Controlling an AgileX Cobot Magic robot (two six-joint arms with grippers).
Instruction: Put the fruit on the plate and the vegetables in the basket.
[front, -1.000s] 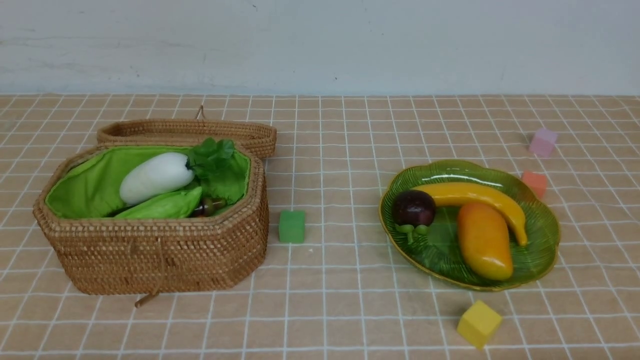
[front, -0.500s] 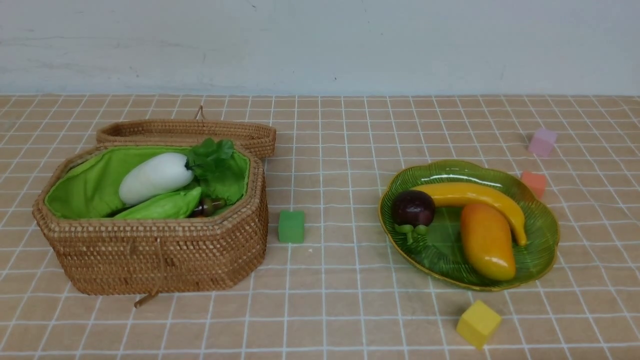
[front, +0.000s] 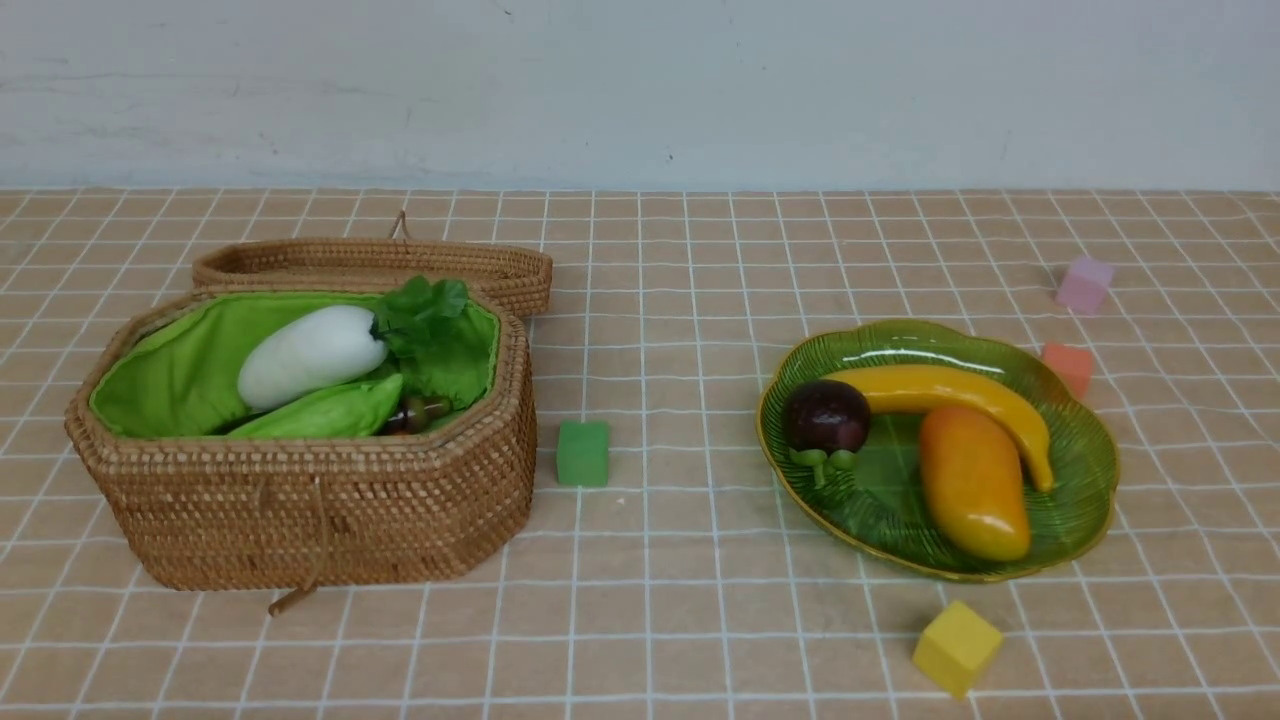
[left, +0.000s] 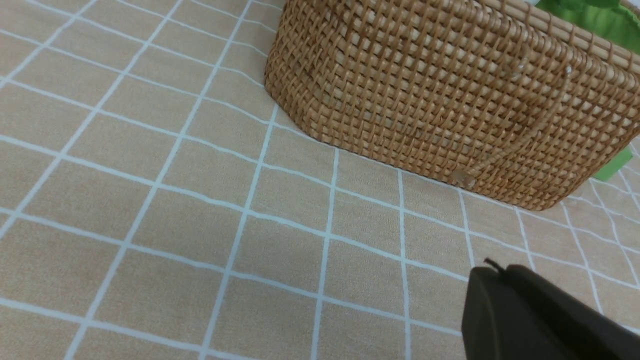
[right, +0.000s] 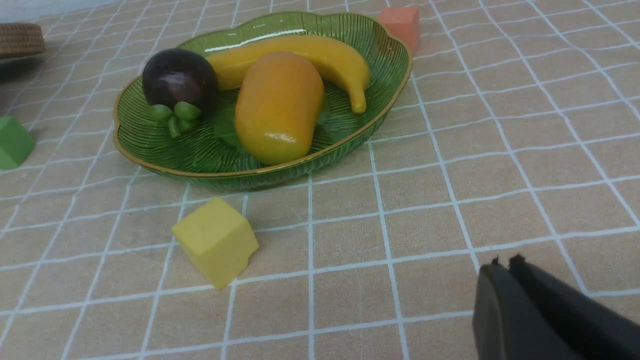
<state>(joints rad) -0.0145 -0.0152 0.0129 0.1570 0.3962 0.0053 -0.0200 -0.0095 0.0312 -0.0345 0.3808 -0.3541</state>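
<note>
- The plate (front: 1085, 470) sits at 3 o'clock on the surface (front: 680, 560), carrying banana (front: 950, 390), mango (front: 972, 480) and mangosteen (front: 826, 414).
- The basket (front: 300, 520) at 9 o'clock holds radish (front: 310, 355), gourd (front: 330, 412) and leafy greens (front: 425, 305); the carrot body and eggplant are mostly hidden.
- Left gripper (left: 492, 272) and right gripper (right: 502, 265): jaws clenched, both empty.
- Risk: sorting looks finished, so any further reach might nudge the yellow cube (front: 956, 646) or the plate's rim.
- The mangosteen lies near the plate's 9 o'clock edge; a bump could roll it off.
</note>
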